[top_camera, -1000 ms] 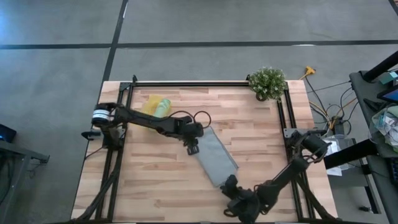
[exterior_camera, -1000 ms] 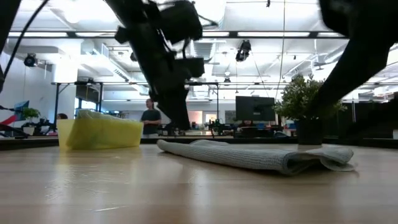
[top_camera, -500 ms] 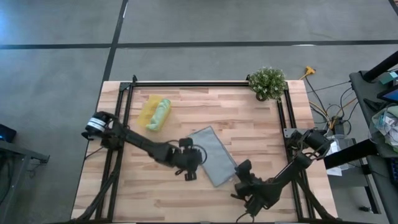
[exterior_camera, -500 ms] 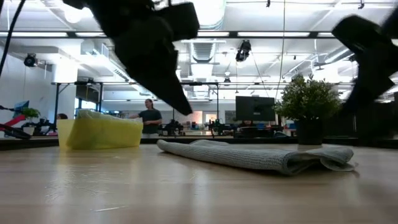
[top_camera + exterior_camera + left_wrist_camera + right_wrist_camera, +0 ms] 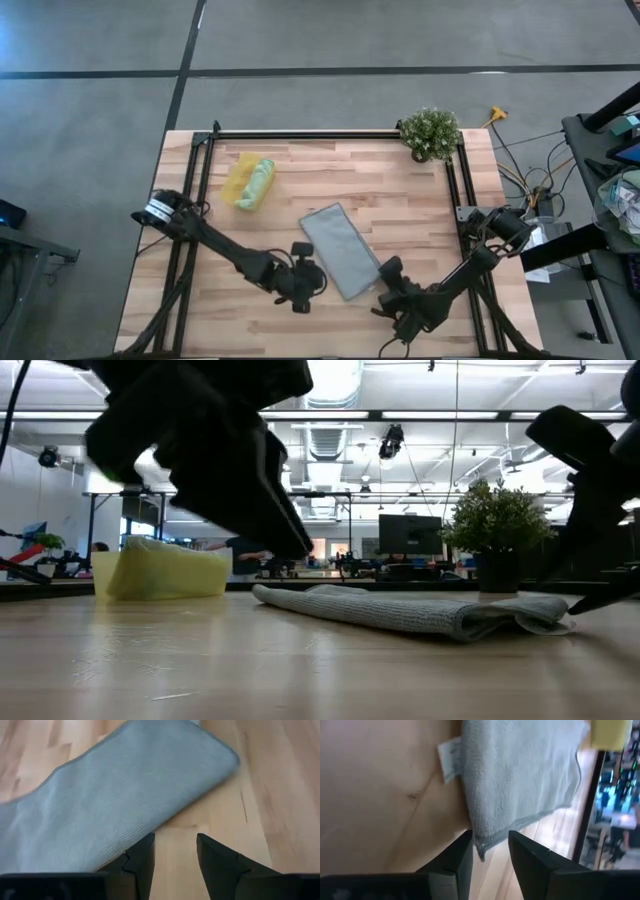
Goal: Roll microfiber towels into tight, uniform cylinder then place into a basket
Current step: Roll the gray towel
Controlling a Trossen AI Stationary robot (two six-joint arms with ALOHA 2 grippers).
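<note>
The left tool (image 5: 303, 283) has come away from the far end of the grey-blue towel (image 5: 341, 250) and now sits low at the towel's near-left side, just beside its long edge, while the right tool (image 5: 393, 291) has slid in from the worktop's front edge to the towel's near-right corner. In the left wrist view the two dark fingers (image 5: 141, 857) stand slightly apart over bare wood with the cloth's edge just in front of them, holding nothing. In the right wrist view the fingers (image 5: 456, 857) are likewise parted a little, with the towel's corner and hem lying between and ahead of them but not pinched; a small white tag (image 5: 448, 753) shows at that edge. My reading is that both arms are lining up on the towel's near end, which would be the place to start a roll, so rolling of this cloth has not begun: it lies flat, folded into a long strip, at mid-worktop (image 5: 420, 215). Counted: two towels, the grey-blue one and a light green one (image 5: 258, 183) already rolled and resting in the single yellow basket (image 5: 237, 178), which sits well beyond the grey-blue towel toward the far left; one potted plant (image 5: 430, 132) far right of it; two arms.
</note>
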